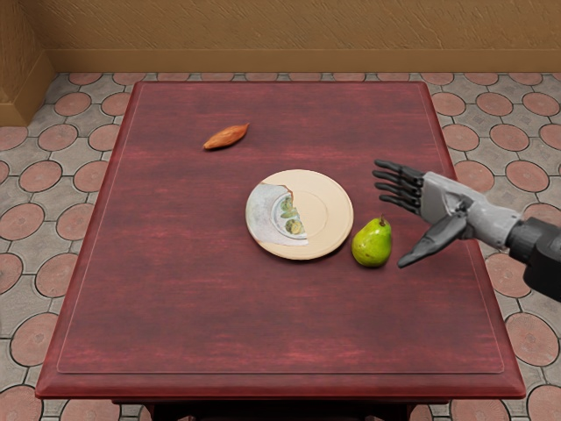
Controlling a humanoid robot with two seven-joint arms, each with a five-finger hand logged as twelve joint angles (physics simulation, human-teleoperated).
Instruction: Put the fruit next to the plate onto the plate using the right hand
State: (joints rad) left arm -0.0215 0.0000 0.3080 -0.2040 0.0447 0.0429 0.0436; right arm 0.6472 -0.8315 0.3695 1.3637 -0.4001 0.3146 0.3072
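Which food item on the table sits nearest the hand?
The green pear, beside the plate and right hand; the orange item lies far back.

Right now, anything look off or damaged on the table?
Only the plate: its left part bears a jagged grey patch with green marks, unlike the cream rest; print or damage, cannot tell. The pear stands upright, nothing spilled.

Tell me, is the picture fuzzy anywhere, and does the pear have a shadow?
In the head view everything is sharp, even the right hand with its spread fingers; the light is soft and even; the pear throws hardly any shadow on the table; the plate shows no glare.
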